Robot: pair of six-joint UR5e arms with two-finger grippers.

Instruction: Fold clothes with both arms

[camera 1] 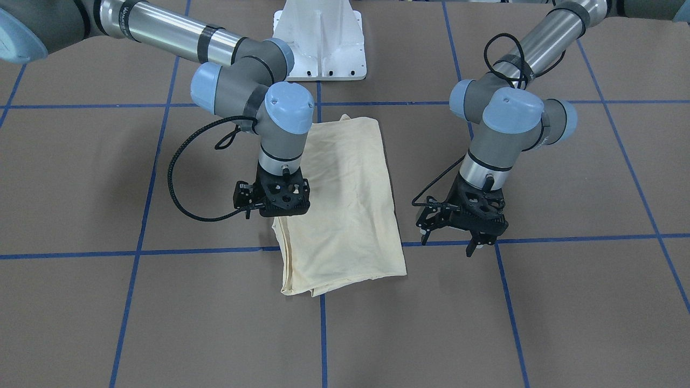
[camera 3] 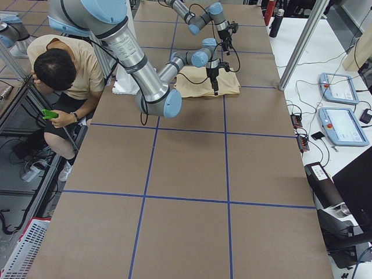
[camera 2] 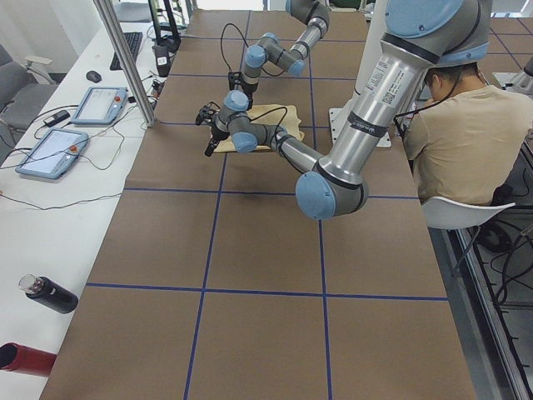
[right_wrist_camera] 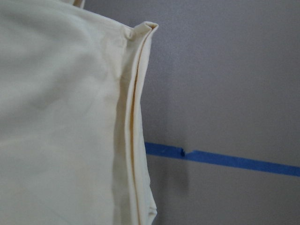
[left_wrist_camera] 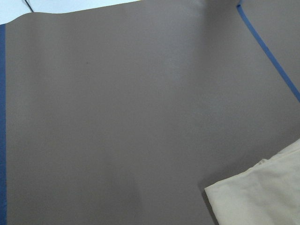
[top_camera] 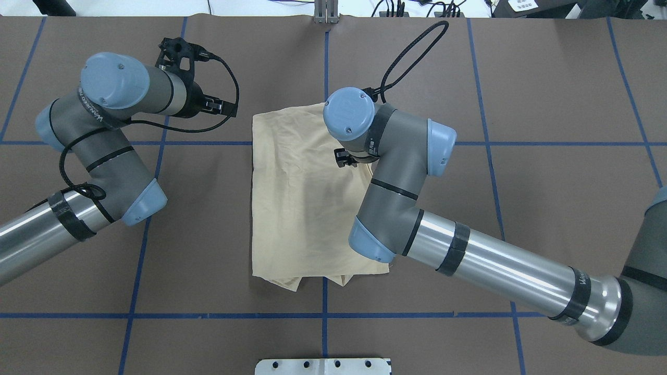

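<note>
Out in front of the base point(camera 1: 321, 48), on the table point(camera 1: 566, 312), the shirt point(camera 1: 345, 205) is lying as a long narrow rectangle, one short end pointing at the base. No sleeve is showing and the print is facing out of sight, so I am judging the lengthwise folds done. The right wrist view is showing stacked layers lining up fairly well along one long edge. At the end nearest the base, lower layers are poking out unevenly.

The right gripper point(camera 1: 284, 207) is sitting low on the shirt's long edge on the robot's right, toward the end far from the base. It is standing open, not pinching cloth. The left gripper point(camera 1: 474, 237) is hanging over bare table about as far out from the base, on the robot's left, clear of the shirt and carrying nothing. Its jaws are spread too.

What is remaining, by my reading, is the crosswise folding: bringing one short end over the other into a compact packet. The left gripper would be needing to reach the cloth first.
</note>
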